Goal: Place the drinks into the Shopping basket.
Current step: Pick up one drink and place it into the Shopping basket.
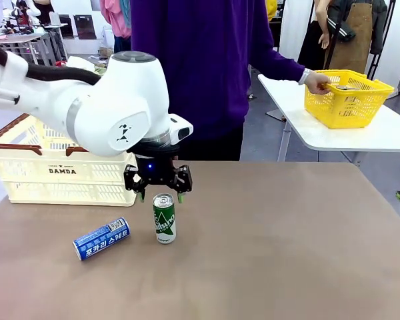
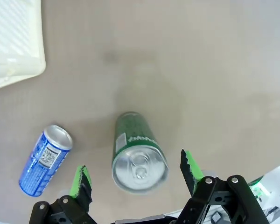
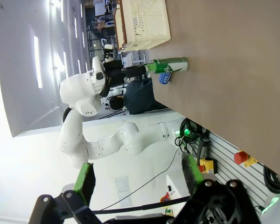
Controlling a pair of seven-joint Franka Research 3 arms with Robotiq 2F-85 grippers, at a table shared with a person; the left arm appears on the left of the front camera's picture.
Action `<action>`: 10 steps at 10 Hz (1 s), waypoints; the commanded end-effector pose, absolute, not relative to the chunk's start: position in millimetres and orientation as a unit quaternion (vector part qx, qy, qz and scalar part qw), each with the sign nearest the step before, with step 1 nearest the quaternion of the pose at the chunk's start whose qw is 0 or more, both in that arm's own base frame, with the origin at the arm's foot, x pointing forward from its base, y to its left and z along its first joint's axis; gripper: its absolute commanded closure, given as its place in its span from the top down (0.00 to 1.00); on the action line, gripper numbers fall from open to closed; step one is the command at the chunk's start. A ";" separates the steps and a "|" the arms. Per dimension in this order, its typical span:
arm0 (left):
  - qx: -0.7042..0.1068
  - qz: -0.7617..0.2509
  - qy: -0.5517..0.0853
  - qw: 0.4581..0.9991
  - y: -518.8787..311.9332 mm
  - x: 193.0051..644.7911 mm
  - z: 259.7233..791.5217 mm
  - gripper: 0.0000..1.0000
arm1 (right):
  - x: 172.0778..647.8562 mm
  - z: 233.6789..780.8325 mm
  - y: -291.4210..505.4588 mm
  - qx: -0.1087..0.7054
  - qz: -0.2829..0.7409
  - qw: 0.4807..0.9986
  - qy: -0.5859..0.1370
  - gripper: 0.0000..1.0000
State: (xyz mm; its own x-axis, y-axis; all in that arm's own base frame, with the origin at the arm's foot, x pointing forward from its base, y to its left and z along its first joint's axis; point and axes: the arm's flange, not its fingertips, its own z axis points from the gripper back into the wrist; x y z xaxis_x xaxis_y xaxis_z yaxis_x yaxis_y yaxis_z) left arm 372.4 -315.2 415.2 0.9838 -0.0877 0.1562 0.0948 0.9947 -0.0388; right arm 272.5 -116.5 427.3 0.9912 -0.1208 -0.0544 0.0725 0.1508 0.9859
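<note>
A green drink can (image 1: 164,219) stands upright on the brown table, its silver top (image 2: 140,169) facing the left wrist camera. My left gripper (image 1: 161,195) hangs open right above it, green pads (image 2: 80,179) on either side of the can top, not touching. A blue drink can (image 1: 102,239) lies on its side to the left of the green one; it also appears as the blue can (image 2: 45,159) in the left wrist view. The cream Shopping basket (image 1: 27,170) with a brown rim sits at the far left. My right gripper (image 3: 137,178) is open and empty, well off from the table's things.
A person in purple stands across the table, one hand (image 1: 318,83) on a yellow mesh basket (image 1: 347,97) on a white side table (image 1: 300,113). The right half of the brown table (image 1: 300,240) is bare.
</note>
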 end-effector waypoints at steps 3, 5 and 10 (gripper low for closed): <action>-0.046 -0.061 -0.042 0.996 -319.2 383.3 394.3 1.00 | 272.2 431.3 -115.9 0.654 -0.070 0.753 -0.017 1.00; -0.055 -0.072 -0.034 0.995 -318.0 379.8 385.8 1.00 | 272.2 431.3 -115.9 0.654 -0.070 0.753 -0.017 1.00; -0.018 -0.073 -0.027 0.997 -315.1 372.0 370.3 0.00 | 272.2 431.3 -115.9 0.654 -0.070 0.753 -0.017 1.00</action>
